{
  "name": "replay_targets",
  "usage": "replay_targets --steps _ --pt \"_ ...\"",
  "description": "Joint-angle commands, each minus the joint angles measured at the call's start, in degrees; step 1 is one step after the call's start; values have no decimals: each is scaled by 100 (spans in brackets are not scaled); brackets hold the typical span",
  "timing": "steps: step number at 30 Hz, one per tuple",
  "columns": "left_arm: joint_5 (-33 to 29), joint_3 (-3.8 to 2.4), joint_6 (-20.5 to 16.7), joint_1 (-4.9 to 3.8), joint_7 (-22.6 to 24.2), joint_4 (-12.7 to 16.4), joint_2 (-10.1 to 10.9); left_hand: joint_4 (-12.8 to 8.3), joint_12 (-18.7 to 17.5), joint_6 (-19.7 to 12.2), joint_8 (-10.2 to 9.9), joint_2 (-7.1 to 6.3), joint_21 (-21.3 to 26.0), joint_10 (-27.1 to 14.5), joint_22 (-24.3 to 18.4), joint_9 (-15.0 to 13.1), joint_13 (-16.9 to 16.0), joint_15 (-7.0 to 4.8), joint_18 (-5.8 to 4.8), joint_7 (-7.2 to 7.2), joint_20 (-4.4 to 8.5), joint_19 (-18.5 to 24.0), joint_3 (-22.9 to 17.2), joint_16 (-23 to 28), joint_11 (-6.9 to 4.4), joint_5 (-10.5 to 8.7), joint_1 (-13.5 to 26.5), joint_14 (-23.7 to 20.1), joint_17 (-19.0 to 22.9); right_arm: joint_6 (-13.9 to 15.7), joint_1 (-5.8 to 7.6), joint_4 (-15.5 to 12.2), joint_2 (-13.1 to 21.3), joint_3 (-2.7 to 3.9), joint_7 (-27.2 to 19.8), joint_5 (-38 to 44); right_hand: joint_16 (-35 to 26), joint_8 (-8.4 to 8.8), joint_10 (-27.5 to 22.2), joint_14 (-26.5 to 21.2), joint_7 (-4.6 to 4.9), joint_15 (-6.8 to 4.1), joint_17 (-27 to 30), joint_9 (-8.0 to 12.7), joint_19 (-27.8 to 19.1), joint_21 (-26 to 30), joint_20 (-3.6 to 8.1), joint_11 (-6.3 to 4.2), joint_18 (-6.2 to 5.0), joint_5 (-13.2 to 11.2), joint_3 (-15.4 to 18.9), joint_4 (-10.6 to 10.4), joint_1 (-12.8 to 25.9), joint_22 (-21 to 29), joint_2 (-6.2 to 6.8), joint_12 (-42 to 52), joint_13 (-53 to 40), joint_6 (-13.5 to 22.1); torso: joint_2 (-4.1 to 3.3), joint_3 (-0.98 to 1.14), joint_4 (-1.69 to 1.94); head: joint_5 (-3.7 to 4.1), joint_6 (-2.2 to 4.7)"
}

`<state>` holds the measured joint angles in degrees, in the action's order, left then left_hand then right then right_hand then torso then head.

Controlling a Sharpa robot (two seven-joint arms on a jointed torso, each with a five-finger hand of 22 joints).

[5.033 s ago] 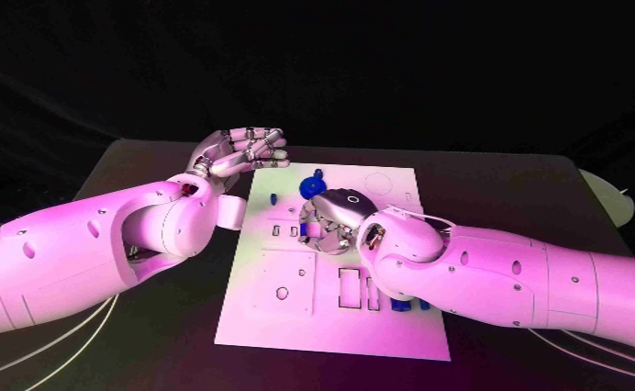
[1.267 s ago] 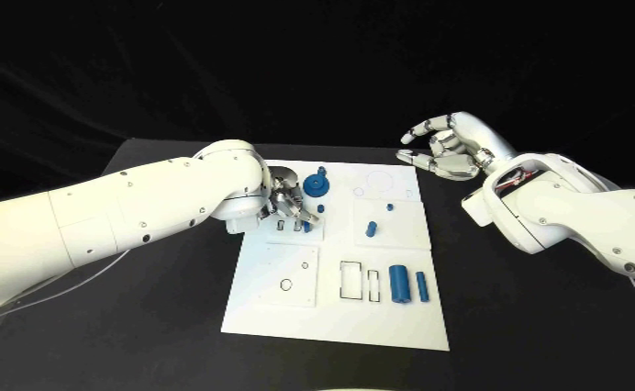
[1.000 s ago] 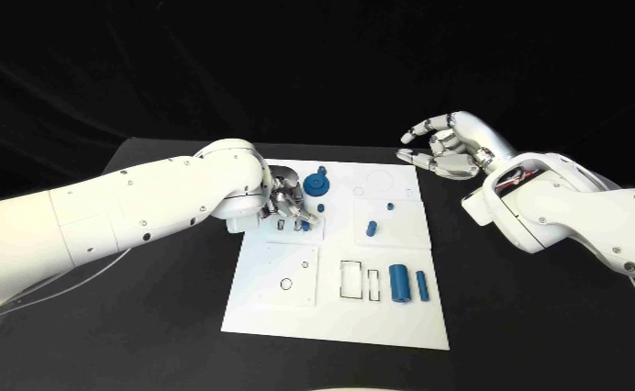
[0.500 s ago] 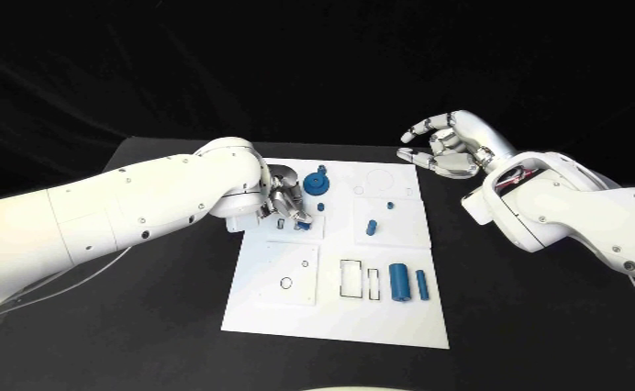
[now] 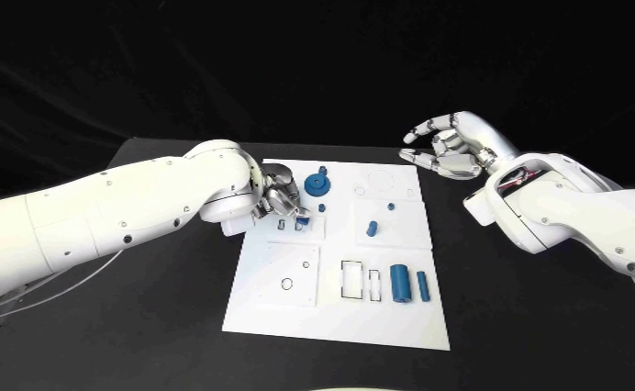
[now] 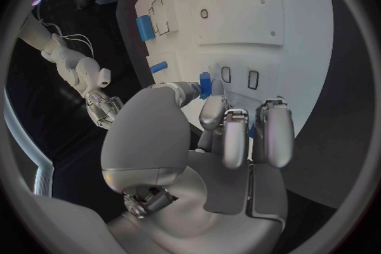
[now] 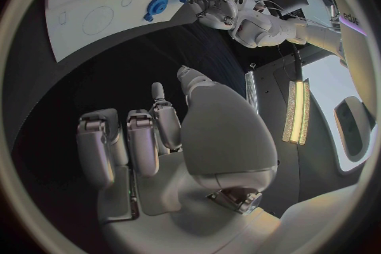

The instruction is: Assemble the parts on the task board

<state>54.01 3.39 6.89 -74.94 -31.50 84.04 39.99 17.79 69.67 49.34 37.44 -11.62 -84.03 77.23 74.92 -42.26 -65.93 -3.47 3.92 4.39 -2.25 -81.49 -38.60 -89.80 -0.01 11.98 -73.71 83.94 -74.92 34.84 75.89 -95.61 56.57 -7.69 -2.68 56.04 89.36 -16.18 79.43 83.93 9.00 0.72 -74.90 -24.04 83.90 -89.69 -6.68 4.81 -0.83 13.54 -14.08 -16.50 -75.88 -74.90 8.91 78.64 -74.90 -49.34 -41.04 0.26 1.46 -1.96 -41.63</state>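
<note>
The white task board (image 5: 331,318) lies in the middle of the table. My left hand (image 5: 281,200) is low over the board's far left part and pinches a small blue part (image 6: 206,84) between thumb and finger, right by two small rectangular slots (image 6: 226,74). A blue gear (image 5: 315,184) stands just beyond that hand. Several other blue parts lie on the board, among them a short peg (image 5: 372,227) and a thick cylinder (image 5: 400,281). My right hand (image 5: 448,148) hangs above the table off the board's far right corner, its fingers loosely bent and holding nothing.
A slim blue bar (image 5: 422,284) lies beside the cylinder near the board's right edge. An outlined rectangular recess (image 5: 350,280) and a round hole (image 5: 284,284) mark the board's near half. Bare black table (image 5: 159,318) surrounds the board.
My left arm has moved across and down, and its hand is now at the slots with the blue part. The right hand has moved up and away from the board's middle.
</note>
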Motion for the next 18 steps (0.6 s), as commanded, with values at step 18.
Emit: replay_targets --steps 18 --pt "699 31 -363 157 4 212 118 -1269 -23 52 103 -119 -47 89 107 -193 43 -21 -87 -33 8 -50 -1251 -20 -41 204 302 606 -1508 6 -4 -5 18 1 -43 -1 -35 -24 -1 530 3 -41 -1183 -6 586 1 21 -47 73 49 -33 1 32 -1485 -8 1 -361 -29 -3 -14 -6 -42 -54"
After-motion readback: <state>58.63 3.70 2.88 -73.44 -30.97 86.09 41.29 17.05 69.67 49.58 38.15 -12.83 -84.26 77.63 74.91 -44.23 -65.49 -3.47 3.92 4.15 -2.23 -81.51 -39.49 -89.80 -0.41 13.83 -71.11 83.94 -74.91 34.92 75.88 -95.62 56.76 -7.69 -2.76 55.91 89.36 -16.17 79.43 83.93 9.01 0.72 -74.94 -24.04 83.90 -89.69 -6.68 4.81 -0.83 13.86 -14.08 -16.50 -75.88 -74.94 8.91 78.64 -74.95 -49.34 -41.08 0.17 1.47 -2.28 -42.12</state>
